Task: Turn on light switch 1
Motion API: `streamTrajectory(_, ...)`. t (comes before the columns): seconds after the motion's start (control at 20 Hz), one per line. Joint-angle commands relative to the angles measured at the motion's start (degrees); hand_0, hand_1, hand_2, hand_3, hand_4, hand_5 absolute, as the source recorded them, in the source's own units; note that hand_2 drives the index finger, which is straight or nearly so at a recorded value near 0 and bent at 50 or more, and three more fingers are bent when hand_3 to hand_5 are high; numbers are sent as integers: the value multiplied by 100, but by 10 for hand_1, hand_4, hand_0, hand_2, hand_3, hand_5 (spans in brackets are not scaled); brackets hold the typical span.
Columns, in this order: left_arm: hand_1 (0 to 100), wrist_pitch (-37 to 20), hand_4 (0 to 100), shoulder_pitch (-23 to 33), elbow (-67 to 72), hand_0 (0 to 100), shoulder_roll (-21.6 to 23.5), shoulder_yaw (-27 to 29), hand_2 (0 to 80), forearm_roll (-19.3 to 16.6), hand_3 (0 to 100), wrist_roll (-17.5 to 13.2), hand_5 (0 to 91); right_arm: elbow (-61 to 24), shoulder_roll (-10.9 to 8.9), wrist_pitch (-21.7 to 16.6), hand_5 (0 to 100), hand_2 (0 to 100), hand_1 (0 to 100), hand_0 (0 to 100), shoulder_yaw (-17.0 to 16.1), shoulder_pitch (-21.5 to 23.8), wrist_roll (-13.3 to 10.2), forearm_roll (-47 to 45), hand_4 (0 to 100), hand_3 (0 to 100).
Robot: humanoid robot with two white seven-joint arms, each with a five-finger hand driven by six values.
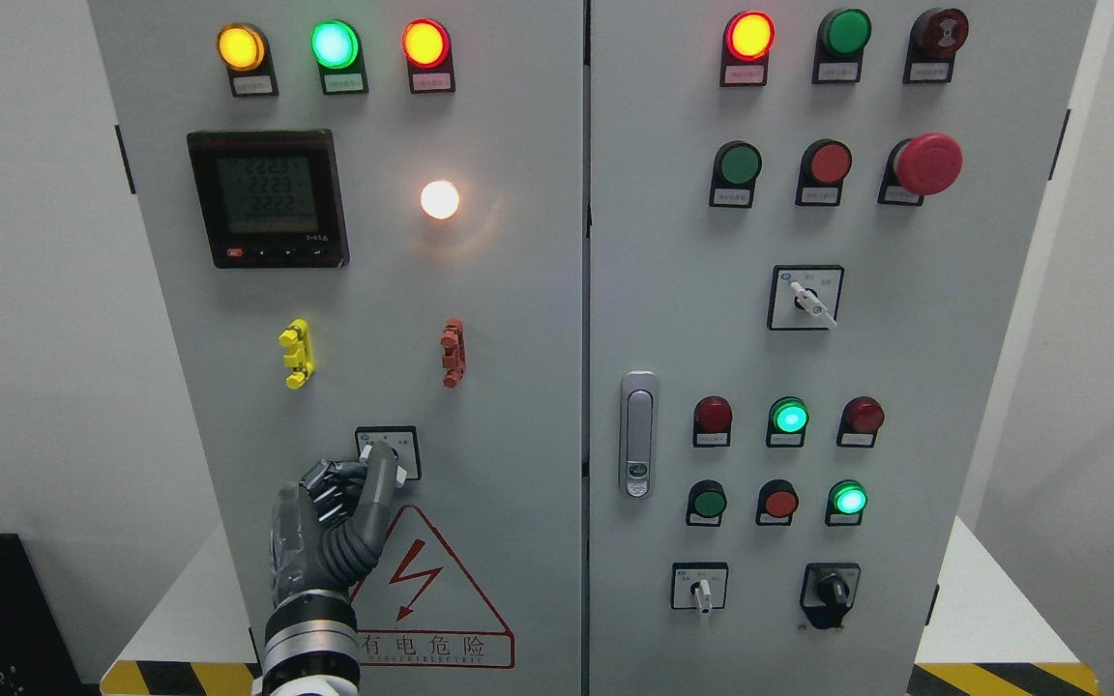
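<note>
Left hand (325,527) (only one visible) pinching switch 1 (389,454) beneath one lit bulb (440,199).

Plain white walls (25,290) flank a grey cabinet (538,319) above yellow-black hazard striping (1002,677)

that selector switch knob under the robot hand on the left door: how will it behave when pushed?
The selector switch is panel-mounted, so it will likely turn about its axis, not shift or tip. Its small white lever looks rigid but smooth, so a fingertip may slip off. The left robot hand grasps it with its fingers closed.
</note>
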Motion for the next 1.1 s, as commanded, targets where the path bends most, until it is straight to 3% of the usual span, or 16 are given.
streamTrajectory(0.0, 492, 18, 932, 1, 3, 231, 1, -10, 631, 21, 915, -45, 884, 0, 0, -3, 0, 0, 0, 308, 0, 1, -4, 0, 0, 0)
streamTrajectory(0.35, 496, 18, 932, 19, -23, 162, 1, -10, 640, 21, 922, -45, 884, 0, 0, -3, 0, 0, 0, 308, 0, 1, -4, 0, 0, 0)
streamTrajectory(1.05, 491, -17, 932, 361, -480, 133, 36, -37, 644, 47, 927, -54, 885, 0, 0, -3, 0, 0, 0, 308, 0, 1, -4, 0, 0, 0)
